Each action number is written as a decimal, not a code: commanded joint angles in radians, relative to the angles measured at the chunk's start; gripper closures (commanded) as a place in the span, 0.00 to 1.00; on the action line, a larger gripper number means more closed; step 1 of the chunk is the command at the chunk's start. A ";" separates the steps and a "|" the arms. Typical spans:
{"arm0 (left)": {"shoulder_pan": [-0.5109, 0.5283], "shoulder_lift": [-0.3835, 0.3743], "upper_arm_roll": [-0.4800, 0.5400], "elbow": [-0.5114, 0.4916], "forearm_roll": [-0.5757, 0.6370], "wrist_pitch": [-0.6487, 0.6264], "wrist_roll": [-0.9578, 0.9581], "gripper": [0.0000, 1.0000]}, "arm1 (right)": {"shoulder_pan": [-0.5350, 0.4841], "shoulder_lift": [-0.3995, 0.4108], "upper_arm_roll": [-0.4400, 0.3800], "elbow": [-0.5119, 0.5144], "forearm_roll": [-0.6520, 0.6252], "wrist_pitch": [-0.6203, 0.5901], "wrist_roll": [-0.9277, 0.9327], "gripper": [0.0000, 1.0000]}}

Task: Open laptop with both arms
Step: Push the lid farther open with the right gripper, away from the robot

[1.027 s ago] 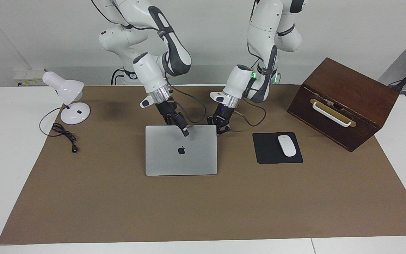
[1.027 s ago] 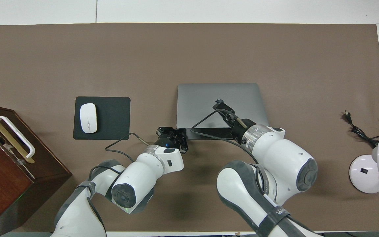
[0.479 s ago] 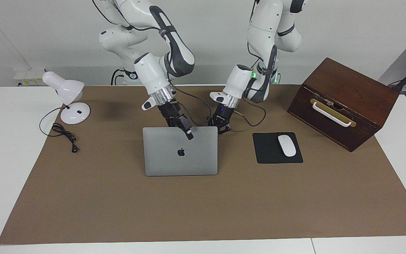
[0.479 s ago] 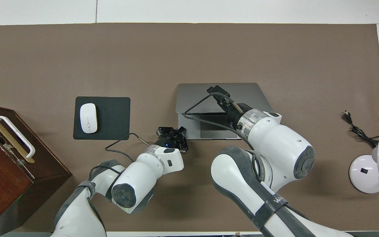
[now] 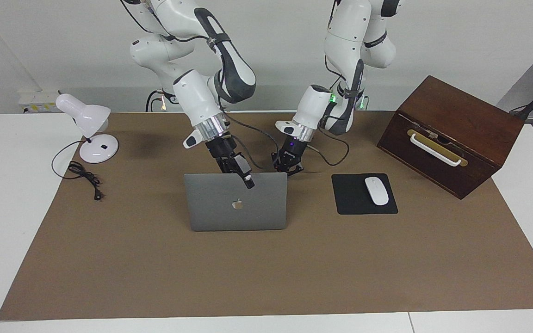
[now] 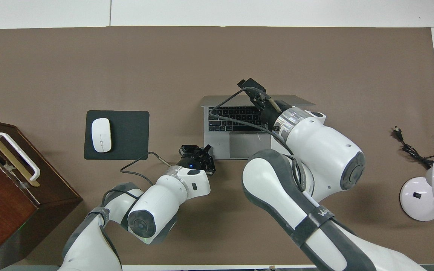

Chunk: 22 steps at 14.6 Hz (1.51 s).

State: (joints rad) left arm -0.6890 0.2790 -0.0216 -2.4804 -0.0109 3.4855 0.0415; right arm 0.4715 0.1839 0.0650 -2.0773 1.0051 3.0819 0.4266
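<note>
The thin silver-grey metal laptop (image 5: pixel 236 203) with a pale logo on its lid is seen in the middle of the brown-covered table (image 5: pixel 266 273), its lid raised steeply so that the black keyboard (image 6: pixel 234 117) and trackpad are exposed in the overhead view. The right pincer (image 5: pixel 249 181) is placed at the lid's top edge, toward the left arm's end of it; whether its fingers are parted or closed on the edge cannot be told. The left pincer (image 5: pixel 288 167) is closed on nothing and is set low at the base's corner nearest the robots, where the base appears to be held down. The laptop is judged stiff, fairly heavy for its thinness, smooth and slippery, with a fragile screen; the lid is best taken at the middle of its free edge while the base is pressed flat near the hinge-free corner. A black rectangular mouse pad (image 5: pixel 363 194) bearing a white mouse (image 5: pixel 376 190) lies beside the laptop toward the left arm's end, with a dark wooden box (image 5: pixel 451 134) nearby. A white desk lamp (image 5: pixel 88 129) and its black cord (image 5: pixel 83 178) are kept well apart at the right arm's end. Nothing is found in the lid's path.
</note>
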 commanded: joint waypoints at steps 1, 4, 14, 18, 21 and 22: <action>-0.021 0.036 0.020 0.015 0.003 0.020 0.003 1.00 | -0.040 0.039 0.009 0.084 0.041 -0.023 -0.055 0.00; -0.023 0.037 0.020 0.015 0.003 0.020 0.003 1.00 | -0.065 0.051 0.009 0.108 0.041 -0.052 -0.080 0.00; -0.021 0.037 0.020 0.014 0.003 0.020 0.005 1.00 | -0.117 0.083 0.009 0.163 0.033 -0.097 -0.104 0.00; -0.023 0.037 0.020 0.014 0.003 0.020 0.005 1.00 | -0.097 0.081 0.009 0.167 0.039 -0.088 -0.097 0.00; -0.023 0.037 0.020 0.014 0.003 0.020 0.006 1.00 | -0.065 0.052 0.016 0.172 0.050 -0.081 -0.060 0.00; -0.023 0.037 0.020 0.014 0.003 0.020 0.006 1.00 | -0.039 0.043 0.016 0.172 0.050 -0.080 -0.028 0.00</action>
State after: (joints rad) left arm -0.6894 0.2792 -0.0213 -2.4804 -0.0109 3.4859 0.0419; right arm 0.4009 0.2463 0.0741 -1.9205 1.0161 3.0029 0.3771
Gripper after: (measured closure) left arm 0.991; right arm 0.000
